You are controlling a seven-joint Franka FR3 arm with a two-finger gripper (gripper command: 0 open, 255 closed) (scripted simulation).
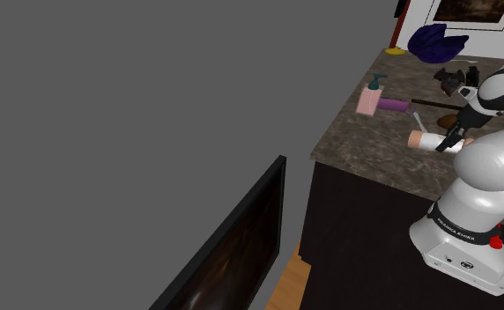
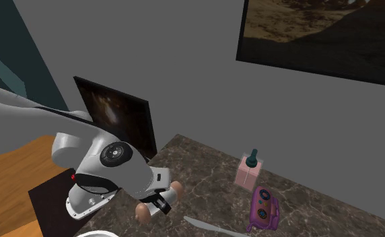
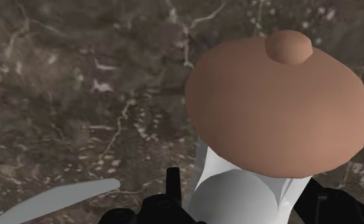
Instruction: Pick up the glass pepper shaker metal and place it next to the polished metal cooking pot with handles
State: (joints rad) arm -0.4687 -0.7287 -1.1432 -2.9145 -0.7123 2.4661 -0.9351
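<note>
Starting left, screen: a black flat screen [image 1: 233, 233] stood at the shoulder view's left, above a strip of wooden floor [image 1: 287, 280].
Counter: the dark, veined stone counter [image 1: 365, 150] ran across the shoulder view's right half and carried your things.
Soap dispenser: a pink soap dispenser [image 1: 370, 97] stood upright toward the back of the counter. A purple toy phone [image 2: 263, 206] lay just beside it.
Knife: a pale knife [image 2: 211, 226] lay flat on the stone between the toy phone and the shaker. In the wrist view its blade lay off to one side of the jaws.
Pepper shaker: the pepper shaker [image 1: 425, 139] was near the counter's edge closest to the stand, to the right of the soap dispenser in the shoulder view. It was tipped over, with its tan cap toward that view's left. The wrist view showed you a pale body under a tan domed cap with a small knob. You could not tell whether it touched the stone or hung just above it.
Jaws: your jaws were clamped on the shaker's pale body, one black finger against each side.
Arm: the white arm [image 1: 488, 167] bent low over the counter from the shoulder view's lower right.
Back corner: a dark blue bundle [image 1: 435, 42] and a small black object [image 1: 453, 81] sat well apart from the shaker.
</note>
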